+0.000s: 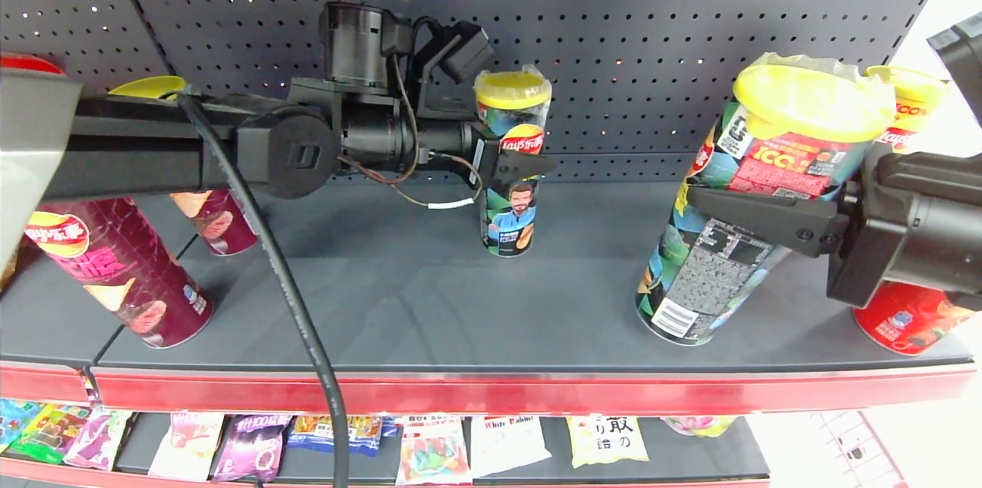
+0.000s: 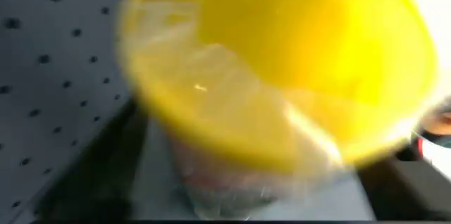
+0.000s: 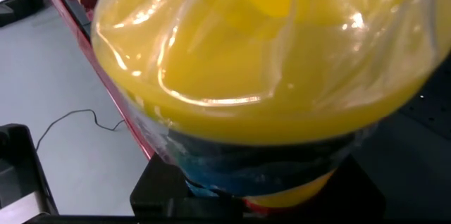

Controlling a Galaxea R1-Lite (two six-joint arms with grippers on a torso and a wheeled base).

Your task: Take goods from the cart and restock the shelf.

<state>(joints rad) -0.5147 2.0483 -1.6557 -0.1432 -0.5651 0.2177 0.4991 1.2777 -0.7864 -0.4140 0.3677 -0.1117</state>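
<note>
From the head camera I see the shelf (image 1: 430, 304), grey with a red front edge. My left pincer (image 1: 522, 163) is in the middle of the frame. It is starting to close around the middle can (image 1: 508, 223), with one finger across the front of it. That can stands straight up on the shelf, near the back wall (image 1: 652, 28).

On the right of the frame, my right pincer (image 1: 729, 204) grips the right can (image 1: 702, 273). This can leans, with its top tipped to the right. Its bottom is low, by the shelf's front edge, and I cannot tell if it touches. A red can (image 1: 909, 319) stands just beside it, at the right edge. Two dark red cans (image 1: 115, 273) stand at the far left.

In the left wrist camera the middle can's lid (image 2: 282, 69) is yellow and very close. It is blurry. The wall with holes is at the left of the frame.

In the right wrist camera the right can's lid (image 3: 268, 62) is yellow under shiny clear wrap. The floor (image 3: 63, 76) is at the upper left.

I think the job now is to set the right can down. To do it well, I should first tip it straight. Then I should lower it onto the bare spot between the middle can and the red can. I must not bump the red can. I should let go only when the can sits flat.
</note>
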